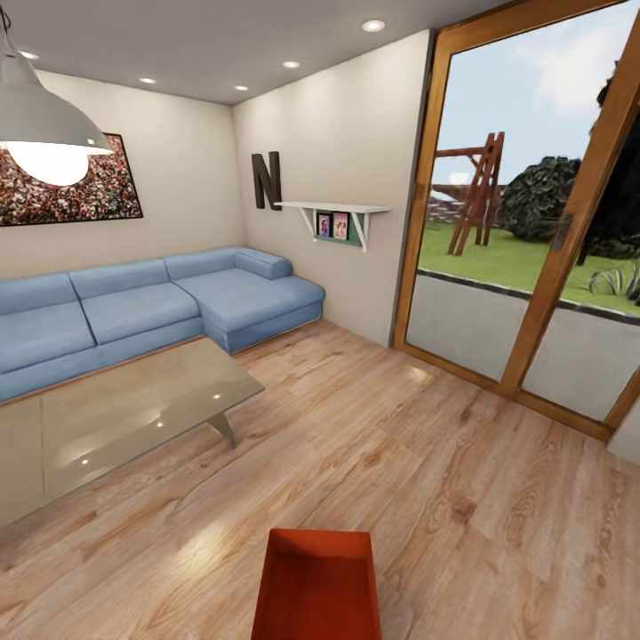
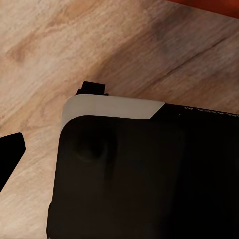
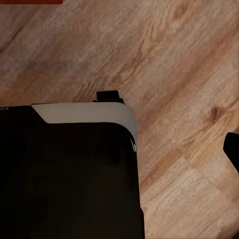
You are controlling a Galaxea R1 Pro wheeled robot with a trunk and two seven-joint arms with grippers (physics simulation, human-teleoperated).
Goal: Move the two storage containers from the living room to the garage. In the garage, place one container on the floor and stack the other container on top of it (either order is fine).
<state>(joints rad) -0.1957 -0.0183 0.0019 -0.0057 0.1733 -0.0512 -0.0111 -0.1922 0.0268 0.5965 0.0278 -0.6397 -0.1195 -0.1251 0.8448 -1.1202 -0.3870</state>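
One orange-red storage container (image 1: 317, 582) sits low at the near centre of the head view, on the light wood-plank floor of the living room, its open top facing up. A sliver of it (image 2: 211, 6) borders the left wrist view, and another sliver (image 3: 30, 1) borders the right wrist view. A black fingertip (image 2: 10, 152) of my left gripper hangs over the planks, far out at the picture's edge. A black fingertip (image 3: 232, 149) of my right gripper does the same. Nothing is between the fingers. Both grippers hang beside my dark base (image 2: 144, 174), apart from the container.
A glass coffee table (image 1: 124, 418) stands at the left, with a blue corner sofa (image 1: 151, 307) behind it. Wood-framed glass doors (image 1: 533, 240) line the right wall. A wall shelf (image 1: 342, 218) hangs in the far corner and a lamp (image 1: 44, 133) hangs at the upper left. Open plank floor (image 1: 427, 462) lies ahead.
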